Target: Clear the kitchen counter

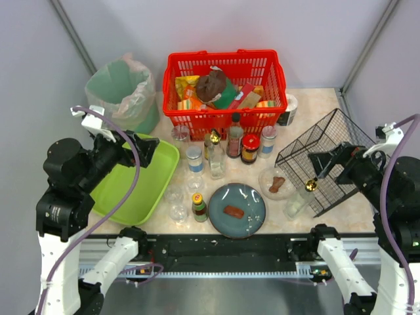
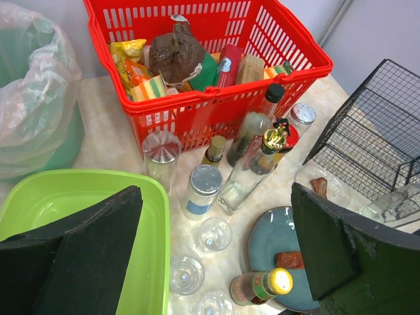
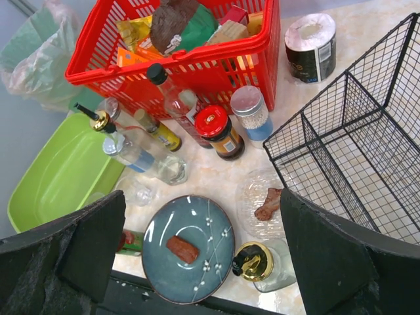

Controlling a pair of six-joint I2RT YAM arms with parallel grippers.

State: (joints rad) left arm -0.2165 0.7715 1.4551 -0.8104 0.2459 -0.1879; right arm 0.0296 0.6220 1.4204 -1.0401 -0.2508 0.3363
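Observation:
The kitchen counter [image 1: 321,108] of pale marbled stone carries a cluster of items at its middle. A blue plate [image 1: 252,220] with a brown piece of food [image 1: 234,211] sits near the front edge. Beside it stands a clear dish [image 1: 266,176] holding another brown piece. Several bottles and jars [image 1: 249,147] and small glasses [image 1: 178,212] stand between the plate and a red basket [image 1: 226,62]. My left gripper [image 1: 141,148] hovers open over a lime-green tray [image 1: 125,203], holding nothing. My right gripper [image 1: 326,164] hangs open in front of a black wire rack [image 1: 341,131], also holding nothing.
A green bin with a plastic bag [image 1: 121,92] stands at the back left. The red basket holds packets and a brown lump. A paper roll [image 1: 289,108] sits right of it. A gold-capped bottle [image 1: 300,197] stands by the rack. A black rail [image 1: 223,246] runs along the front.

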